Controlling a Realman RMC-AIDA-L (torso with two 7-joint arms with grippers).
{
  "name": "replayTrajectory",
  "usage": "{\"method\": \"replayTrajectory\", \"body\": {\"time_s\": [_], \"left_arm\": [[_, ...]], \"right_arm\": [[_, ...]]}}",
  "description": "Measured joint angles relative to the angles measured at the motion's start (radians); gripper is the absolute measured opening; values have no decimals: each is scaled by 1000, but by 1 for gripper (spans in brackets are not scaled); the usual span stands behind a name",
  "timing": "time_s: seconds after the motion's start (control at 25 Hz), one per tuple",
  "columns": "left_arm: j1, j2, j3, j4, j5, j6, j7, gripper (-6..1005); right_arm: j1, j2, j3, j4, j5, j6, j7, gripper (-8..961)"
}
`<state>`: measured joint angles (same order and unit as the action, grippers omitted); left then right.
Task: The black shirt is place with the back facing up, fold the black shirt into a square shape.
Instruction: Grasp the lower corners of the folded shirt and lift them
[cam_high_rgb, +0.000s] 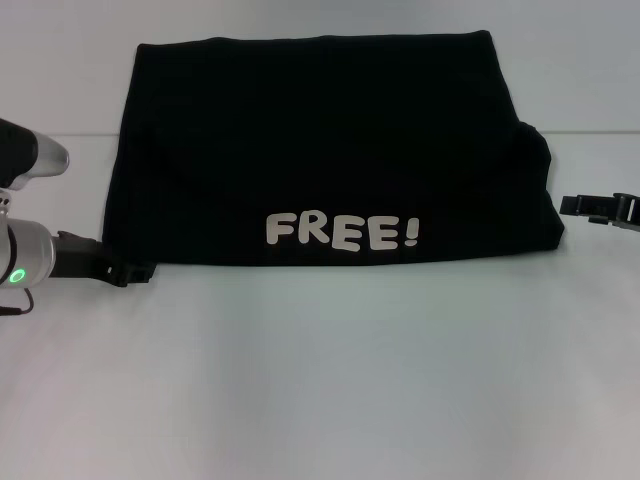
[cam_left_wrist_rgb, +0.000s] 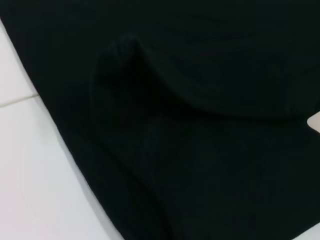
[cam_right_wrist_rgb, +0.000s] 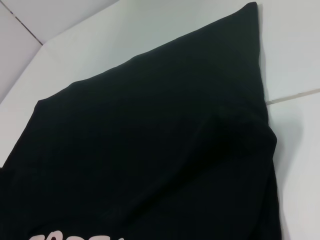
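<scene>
The black shirt (cam_high_rgb: 320, 150) lies folded in a wide rectangle on the white table (cam_high_rgb: 320, 380), with white "FREE!" lettering (cam_high_rgb: 342, 232) facing up along its near edge. My left gripper (cam_high_rgb: 135, 270) rests low at the shirt's near left corner, right against the fabric edge. My right gripper (cam_high_rgb: 585, 207) hovers just off the shirt's right edge, a small gap away. In the left wrist view the black shirt (cam_left_wrist_rgb: 200, 125) fills most of the picture, with a soft crease. The right wrist view shows the shirt (cam_right_wrist_rgb: 165, 140) and the tops of the letters.
Bare white table stretches wide in front of the shirt and narrowly on both sides. A seam line (cam_high_rgb: 590, 133) crosses the table behind the shirt's middle. My left arm's silver wrist (cam_high_rgb: 25, 255) lies at the far left edge.
</scene>
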<state>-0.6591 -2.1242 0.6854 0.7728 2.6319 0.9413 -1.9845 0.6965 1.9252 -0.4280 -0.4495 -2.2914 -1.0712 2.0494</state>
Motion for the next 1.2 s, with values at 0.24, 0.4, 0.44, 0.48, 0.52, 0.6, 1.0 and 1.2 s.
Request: {"method": "replayTrajectory", "body": {"time_s": [0.24, 0.4, 0.44, 0.48, 0.52, 0.6, 1.0, 1.2], "left_arm": [[0, 1, 0, -1, 12, 1, 0, 498], [-1, 1, 0, -1, 13, -4, -1, 328], [-2, 2, 0, -1, 13, -7, -1, 291], [-3, 2, 0, -3, 14, -11, -1, 254], [-3, 2, 0, -4, 14, -13, -1, 217], [-8, 4, 0, -16, 17, -22, -1, 143], [-16, 8, -2, -14, 29, -19, -2, -2], [-11, 6, -5, 21, 29, 4, -3, -1]], "right_arm": [[0, 0, 0, -5, 1, 0, 0, 607], [0, 1, 0, -11, 1, 0, 0, 602], [0, 1, 0, -11, 1, 0, 0, 600], [0, 1, 0, -11, 1, 0, 0, 598], [0, 1, 0, -11, 1, 0, 0, 597], [0, 2, 0, -12, 1, 0, 0, 593], [-8, -2, -12, -12, -3, 1, 6, 576], [-23, -18, -50, -12, -3, 3, 40, 568]]}}
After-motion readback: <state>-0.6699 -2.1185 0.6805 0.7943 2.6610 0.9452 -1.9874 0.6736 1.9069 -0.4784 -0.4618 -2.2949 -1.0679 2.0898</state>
